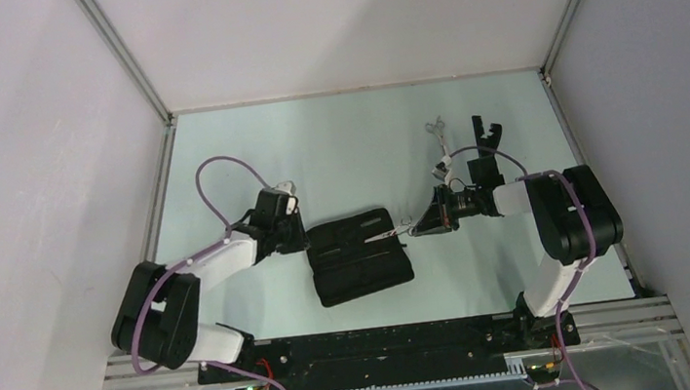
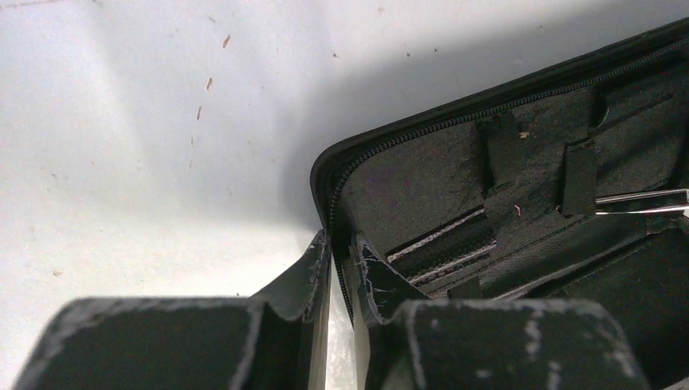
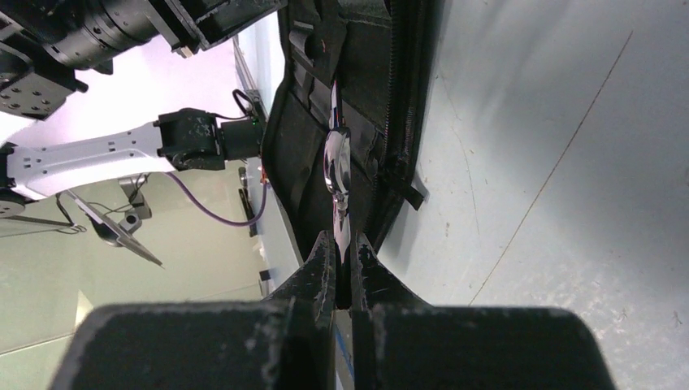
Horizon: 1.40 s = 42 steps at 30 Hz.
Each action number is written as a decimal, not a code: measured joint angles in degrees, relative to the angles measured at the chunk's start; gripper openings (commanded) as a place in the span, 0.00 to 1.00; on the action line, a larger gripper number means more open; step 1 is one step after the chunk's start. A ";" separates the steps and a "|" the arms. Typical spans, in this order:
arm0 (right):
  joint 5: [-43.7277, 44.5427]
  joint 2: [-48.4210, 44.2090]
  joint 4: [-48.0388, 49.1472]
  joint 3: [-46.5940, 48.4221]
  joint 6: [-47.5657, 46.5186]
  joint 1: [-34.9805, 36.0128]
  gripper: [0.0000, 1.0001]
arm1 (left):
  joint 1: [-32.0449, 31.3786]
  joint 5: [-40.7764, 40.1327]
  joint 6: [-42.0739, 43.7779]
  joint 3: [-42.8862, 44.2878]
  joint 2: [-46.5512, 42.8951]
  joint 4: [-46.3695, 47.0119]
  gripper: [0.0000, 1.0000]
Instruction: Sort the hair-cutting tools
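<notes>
A black zip case lies open mid-table. My left gripper is shut on its left zipper rim; in the left wrist view that rim runs between the two fingers of the left gripper. My right gripper is shut on a pair of slim silver scissors at the case's right edge, with the blades pointing into the case. The right wrist view shows the ring handle of these scissors just beyond the right gripper. A blade of the scissors lies under an elastic strap inside the case. A second pair of scissors and a black comb-like tool lie at the back right.
Metal frame rails border the table on the left and right. The right arm's elbow sits near the right rail. The left arm shows across the case in the right wrist view.
</notes>
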 measured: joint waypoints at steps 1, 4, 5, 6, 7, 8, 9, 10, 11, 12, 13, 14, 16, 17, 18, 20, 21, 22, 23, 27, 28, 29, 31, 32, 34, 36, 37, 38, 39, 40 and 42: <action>-0.20 0.26 0.39 0.00 0.44 0.00 0.00 | 0.07 0.09 -0.37 -0.48 -0.44 0.22 0.15; -0.85 1.70 2.19 0.04 2.23 0.02 0.00 | 0.13 0.46 -1.36 -1.51 -1.44 0.48 0.14; -1.01 2.05 2.47 0.09 2.56 0.00 0.01 | 0.13 0.48 -1.51 -1.66 -1.62 0.48 0.14; -1.49 2.67 2.97 0.09 3.04 -0.15 0.04 | 0.13 0.44 -1.70 -1.70 -1.70 0.46 0.14; -1.90 3.30 3.54 0.11 3.41 -0.35 0.07 | 0.13 0.42 -1.81 -1.75 -1.73 0.46 0.13; -2.23 3.82 3.98 0.11 3.78 -0.52 0.12 | 0.13 0.42 -1.90 -1.75 -1.75 0.46 0.13; -2.45 4.22 4.17 0.11 4.09 -0.66 0.17 | 0.13 0.39 -1.92 -1.75 -1.75 0.44 0.13; -2.51 4.44 4.09 0.17 4.13 -0.74 0.20 | 0.13 0.39 -1.92 -1.75 -1.75 0.42 0.13; -2.32 4.57 3.67 0.35 3.80 -0.76 0.24 | 0.13 0.42 -1.92 -1.75 -1.75 0.39 0.13; -1.84 4.59 2.40 0.85 3.04 -0.74 0.25 | 0.13 0.46 -1.95 -1.75 -1.75 0.37 0.13; -1.42 4.59 1.46 1.33 2.51 -0.74 0.28 | 0.11 0.50 -1.95 -1.75 -1.75 0.37 0.13; -0.83 4.59 0.15 2.03 1.62 -0.70 0.30 | 0.11 0.61 -1.95 -1.75 -1.75 0.37 0.13; 0.79 4.59 -2.64 3.56 -0.07 -0.61 0.38 | 0.11 0.68 -1.95 -1.75 -1.75 0.35 0.13; 1.46 4.57 -3.69 4.07 -0.61 -0.52 0.42 | 0.09 0.68 -1.92 -1.75 -1.75 0.35 0.13; 2.64 4.48 -5.18 4.66 -1.60 -0.37 0.44 | 0.09 0.68 -1.90 -1.75 -1.75 0.33 0.12; 4.74 4.15 -7.87 5.38 -3.13 -0.07 0.46 | 0.09 0.68 -1.88 -1.75 -1.75 0.31 0.11; 5.88 3.89 -9.42 5.73 -3.91 0.15 0.46 | 0.09 0.66 -1.86 -1.75 -1.75 0.26 0.11; 6.97 3.65 -10.56 5.99 -4.59 0.33 0.46 | 0.09 0.66 -1.88 -1.75 -1.75 0.24 0.11; 8.37 3.30 -12.07 6.34 -5.35 0.57 0.46 | 0.09 0.66 -1.86 -1.75 -1.75 0.20 0.11; 13.29 1.27 -16.41 7.17 -7.32 1.29 0.51 | 0.09 0.63 -1.79 -1.73 -1.77 0.07 0.11; 14.95 0.46 -17.75 7.43 -7.74 1.64 0.52 | 0.09 0.63 -1.79 -1.68 -1.77 -0.04 0.11; 16.46 -0.35 -18.97 7.72 -8.22 1.99 0.53 | 0.07 0.66 -1.77 -1.66 -1.77 -0.11 0.11; 20.00 -2.43 -21.75 8.61 -9.31 2.75 0.53 | 0.07 0.66 -1.75 -1.64 -1.77 -0.13 0.11; 21.75 -3.45 -22.88 9.09 -9.79 3.21 0.53 | 0.07 0.66 -1.73 -1.66 -1.77 -0.13 0.11; 24.94 -5.16 -24.59 9.81 -10.34 4.20 0.51 | 0.07 0.66 -1.73 -1.64 -1.81 -0.17 0.11; 28.48 -6.69 -26.23 10.58 -10.80 5.53 0.49 | 0.07 0.66 -1.73 -1.64 -1.90 -0.35 0.11; 30.21 -7.15 -26.86 10.97 -11.02 6.32 0.47 | 0.07 0.68 -1.73 -1.64 -1.92 -0.44 0.11; 31.85 -7.34 -27.54 11.50 -11.32 7.13 0.46 | 0.07 0.68 -1.73 -1.64 -1.97 -0.50 0.11; 33.20 -7.37 -28.02 12.02 -11.43 7.85 0.45 | 0.07 0.68 -1.70 -1.64 -1.99 -0.55 0.10; 34.80 -7.37 -28.59 12.68 -11.52 8.72 0.44 | 0.07 0.70 -1.70 -1.64 -1.99 -0.55 0.10; 37.13 -7.37 -29.29 13.88 -11.56 10.14 0.43 | 0.04 0.70 -1.68 -1.64 -1.99 -0.57 0.10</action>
